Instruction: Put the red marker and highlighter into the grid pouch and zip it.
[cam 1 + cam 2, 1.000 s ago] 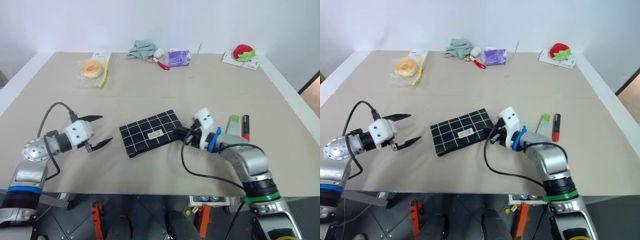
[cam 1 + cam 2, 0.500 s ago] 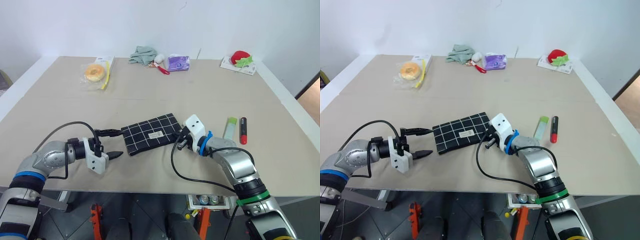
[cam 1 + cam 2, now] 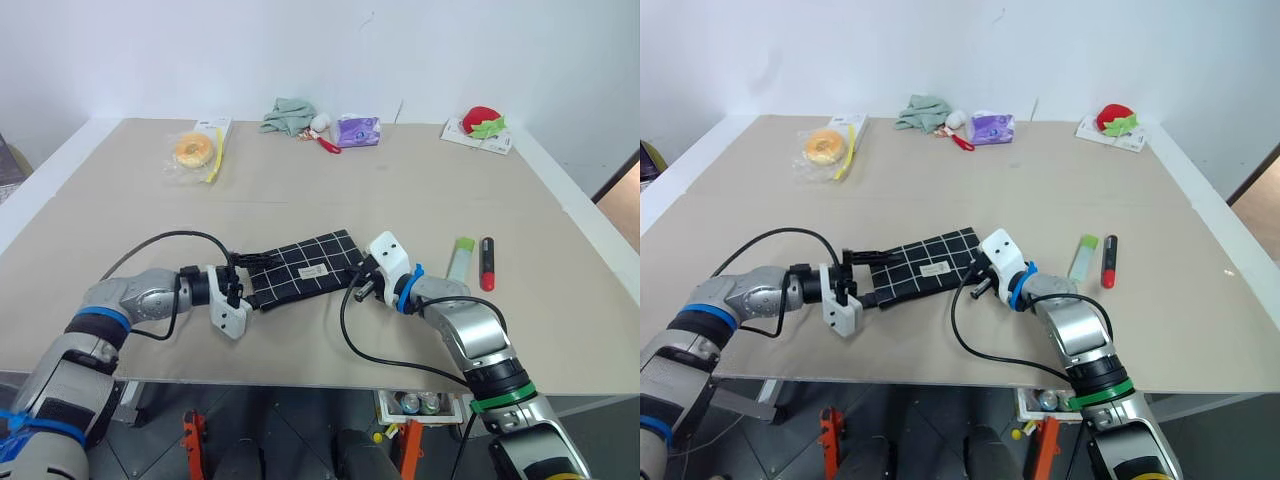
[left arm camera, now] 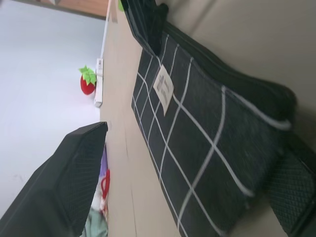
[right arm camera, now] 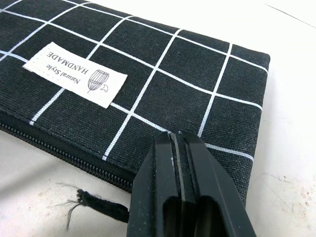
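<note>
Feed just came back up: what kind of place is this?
Likely a test bench for the robot: a paper-covered table against a bare white wall, with staged props such as a bagged donut and a strawberry toy.

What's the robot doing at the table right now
The robot is working on the grid pouch, which lies flat and looks zipped shut. Its right gripper has its fingers shut at the pouch's right end, by the zipper, though it's unclear whether they pinch anything. The left gripper is open, with its fingers around the pouch's left end. The red marker and highlighter lie side by side on the table, not yet packed.
</note>
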Motion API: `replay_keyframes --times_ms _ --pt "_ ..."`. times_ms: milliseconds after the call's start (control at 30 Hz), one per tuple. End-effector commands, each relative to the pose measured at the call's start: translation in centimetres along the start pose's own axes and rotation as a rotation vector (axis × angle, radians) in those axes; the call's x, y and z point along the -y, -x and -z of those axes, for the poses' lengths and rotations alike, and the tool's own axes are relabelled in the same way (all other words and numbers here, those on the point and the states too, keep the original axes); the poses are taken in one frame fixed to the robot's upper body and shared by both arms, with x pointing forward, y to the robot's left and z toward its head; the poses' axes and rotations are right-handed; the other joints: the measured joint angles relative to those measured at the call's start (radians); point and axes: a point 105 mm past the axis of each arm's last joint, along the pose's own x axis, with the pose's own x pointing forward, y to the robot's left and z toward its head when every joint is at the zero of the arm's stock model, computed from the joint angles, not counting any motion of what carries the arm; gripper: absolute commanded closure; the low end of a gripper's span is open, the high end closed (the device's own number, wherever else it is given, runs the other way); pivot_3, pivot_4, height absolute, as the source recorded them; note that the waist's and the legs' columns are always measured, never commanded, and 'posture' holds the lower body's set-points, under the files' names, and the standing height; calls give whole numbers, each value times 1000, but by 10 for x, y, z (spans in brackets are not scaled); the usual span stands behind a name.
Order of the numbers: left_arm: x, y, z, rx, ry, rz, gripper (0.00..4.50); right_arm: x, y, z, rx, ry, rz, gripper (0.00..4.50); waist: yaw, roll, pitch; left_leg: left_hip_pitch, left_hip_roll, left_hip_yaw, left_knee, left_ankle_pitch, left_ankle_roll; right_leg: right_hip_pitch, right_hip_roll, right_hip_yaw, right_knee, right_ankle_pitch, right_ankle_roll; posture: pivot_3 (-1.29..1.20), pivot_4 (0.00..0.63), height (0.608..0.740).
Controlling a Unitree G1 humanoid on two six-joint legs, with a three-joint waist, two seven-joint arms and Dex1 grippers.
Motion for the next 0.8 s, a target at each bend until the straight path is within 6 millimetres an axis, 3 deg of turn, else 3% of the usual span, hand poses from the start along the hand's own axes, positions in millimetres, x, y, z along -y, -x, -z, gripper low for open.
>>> replay_keyframes --times_ms 33,100,333,367,567,700,800 --pt "14 -6 -2 14 22 62 257 -5 -2 18 -64 -27 -6 4495 0 0 0 0 0 0 0 0 0 0 0 0 0 0 0 0 150 734" --pt "13 -8 -2 17 29 58 824 -5 -1 17 -63 -27 -4 4500 0 0 0 0 0 0 0 0 0 0 0 0 0 0 0 0 150 734" --pt "15 -10 0 6 54 76 4212 -5 1 19 -61 -29 0 4500 1 1 -1 -1 0 0 -1 0 0 -1 0 0 0 -1 0 0 150 734" --pt "16 -10 1 4 60 80 4479 -5 1 18 -59 -27 2 4500 2 2 -2 0 0 0 -1 0 0 -1 0 0 0 -1 0 0 150 734" --pt "18 -11 2 -7 101 93 4479 2 8 3 31 -30 24 4500 2 3 -2 0 0 0 -1 0 0 -1 0 0 0 -1 -1 0 150 734" --pt "16 -13 1 -6 130 86 4479 7 30 -25 195 -151 6 4500 7 3 -2 -2 -1 0 -2 0 0 -2 0 1 0 -3 0 0 150 734" --pt "17 -14 1 -15 152 93 4500 17 55 -33 249 -243 9 3561 13 4 -1 -4 -1 0 -3 0 -1 -4 -1 1 0 -3 0 0 150 734"
